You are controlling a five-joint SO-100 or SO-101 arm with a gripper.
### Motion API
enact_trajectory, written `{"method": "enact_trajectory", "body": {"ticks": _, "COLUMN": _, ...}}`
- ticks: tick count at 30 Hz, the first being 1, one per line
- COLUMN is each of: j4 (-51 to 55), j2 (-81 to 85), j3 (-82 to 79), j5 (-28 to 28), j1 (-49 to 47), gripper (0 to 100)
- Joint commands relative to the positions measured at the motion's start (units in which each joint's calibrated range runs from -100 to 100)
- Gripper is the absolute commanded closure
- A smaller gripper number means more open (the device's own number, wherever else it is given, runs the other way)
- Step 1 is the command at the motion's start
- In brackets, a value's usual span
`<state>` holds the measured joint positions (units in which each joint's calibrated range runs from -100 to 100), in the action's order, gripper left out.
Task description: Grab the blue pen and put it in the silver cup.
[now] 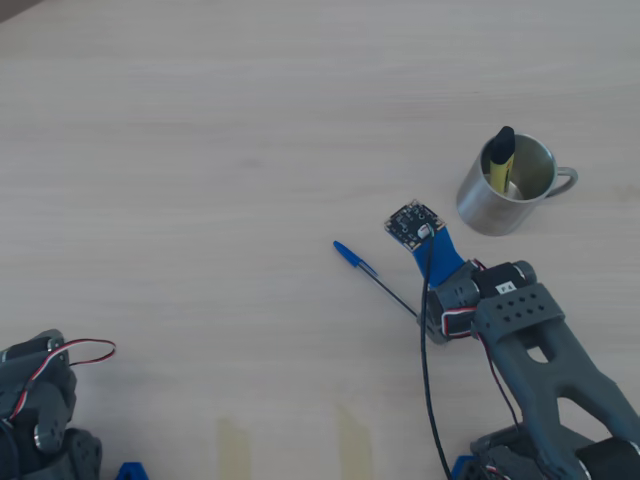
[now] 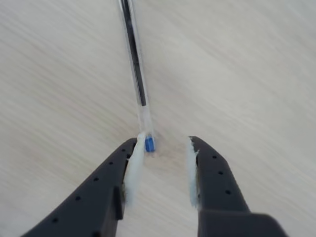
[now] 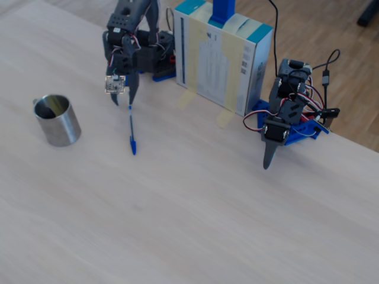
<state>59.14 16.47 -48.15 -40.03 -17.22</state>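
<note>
Fingers [image 2: 133,165] of the gripper [image 2: 163,148] are spread apart in the wrist view, lowered over the table [image 2: 247,74], with the blue pen [image 2: 137,74] lying flat and its small blue end plug just beside the left finger's white pad. Seen from overhead, the blue pen [image 1: 375,278] is found at eight o'clock from the silver cup [image 1: 500,190], well apart, with its cap toward ten o'clock. A yellow marker [image 1: 501,155] is held upright inside the cup.
</note>
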Motion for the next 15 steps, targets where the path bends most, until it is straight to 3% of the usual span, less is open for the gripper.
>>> {"method": "enact_trajectory", "body": {"ticks": 1, "j4": 0.19, "j2": -2.83, "j3": 5.39, "j5": 0.13, "j1": -0.75, "gripper": 84}}
{"method": "enact_trajectory", "body": {"ticks": 7, "j4": 0.36, "j2": -7.82, "j3": 11.28, "j5": 0.13, "j1": -3.54, "gripper": 77}}
{"method": "enact_trajectory", "body": {"ticks": 15, "j4": 0.45, "j2": -16.05, "j3": 16.0, "j5": 0.13, "j1": -3.63, "gripper": 77}}
